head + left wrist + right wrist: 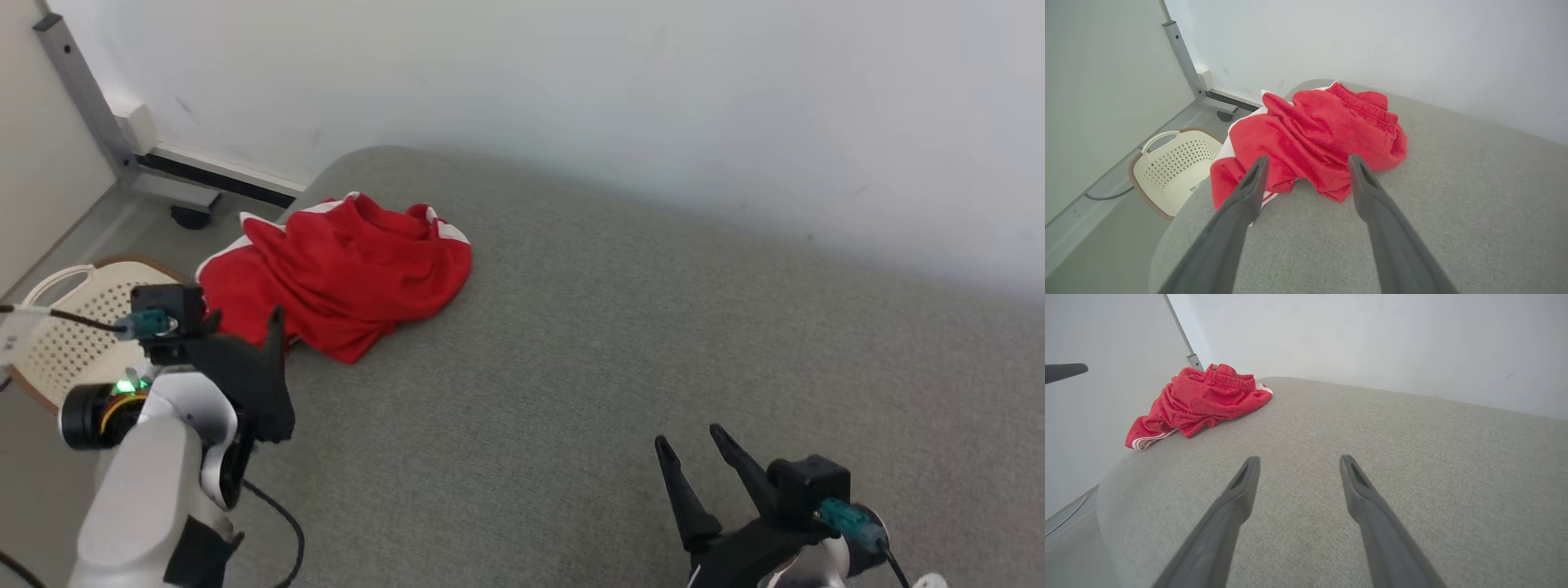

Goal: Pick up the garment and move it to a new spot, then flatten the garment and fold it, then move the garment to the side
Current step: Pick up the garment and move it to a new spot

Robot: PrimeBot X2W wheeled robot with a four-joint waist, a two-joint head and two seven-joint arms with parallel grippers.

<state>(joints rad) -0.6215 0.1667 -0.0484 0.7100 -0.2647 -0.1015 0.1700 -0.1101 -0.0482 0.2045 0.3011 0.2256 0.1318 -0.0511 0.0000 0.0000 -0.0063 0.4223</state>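
The garment point(339, 273) is a pair of red shorts with white trim, lying crumpled near the far left corner of the grey padded surface point(620, 359). My left gripper point(249, 327) hovers just in front of the heap, open and empty; in the left wrist view its fingers frame the garment point(1314, 139) with the gripper point(1307, 160) a little short of the cloth. My right gripper point(690, 437) is open over bare padding at the front right. In the right wrist view that gripper point(1297, 459) points across the surface, with the garment point(1200, 402) far off to the upper left.
A cream perforated laundry basket point(69, 327) stands on the floor left of the surface, also in the left wrist view as the basket point(1175, 163). A grey metal frame leg point(90, 106) runs along the white wall behind. The surface's rounded left edge lies close to the garment.
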